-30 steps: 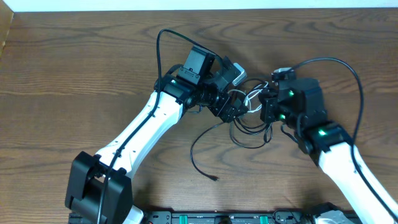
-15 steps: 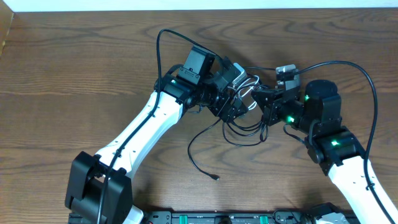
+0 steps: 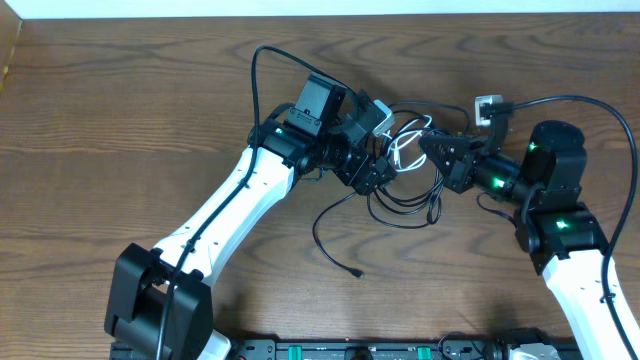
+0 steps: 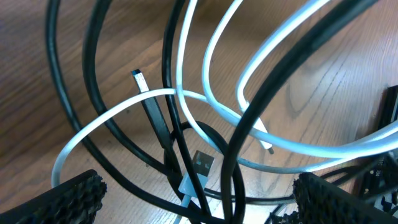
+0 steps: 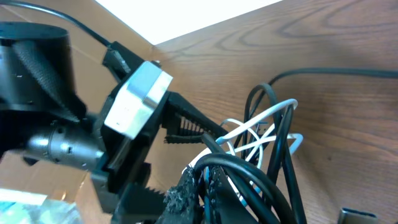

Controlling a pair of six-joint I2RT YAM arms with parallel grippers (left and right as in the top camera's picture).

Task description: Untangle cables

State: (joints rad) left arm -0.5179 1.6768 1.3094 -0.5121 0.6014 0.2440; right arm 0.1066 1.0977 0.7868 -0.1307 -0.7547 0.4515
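Note:
The cables are a knot of thin black loops point(image 3: 400, 205) and one white cord point(image 3: 405, 150) at mid-table between the two arms. One black tail runs down to a small plug point(image 3: 356, 272). My left gripper point(image 3: 388, 160) stands open at the knot's left side. In its wrist view, black and white strands and a white plug point(image 4: 196, 171) pass between its wide-apart fingers point(image 4: 78, 196). My right gripper point(image 3: 428, 148) is shut on the cables from the right. In the right wrist view its pads point(image 5: 186, 193) pinch a pale strand, with a black loop point(image 5: 261, 177) over the tip.
Thick black arm wires point(image 3: 570, 100) arc over the left arm point(image 3: 262, 60) and the right arm. A cardboard box corner point(image 3: 8, 50) shows at far left. The table's back edge point(image 3: 320, 16) meets a white wall. A black rail point(image 3: 350, 350) lines the front.
The right gripper has moved up and slightly back with the cables. The black tail's plug slid right. The left arm has stayed put and open.

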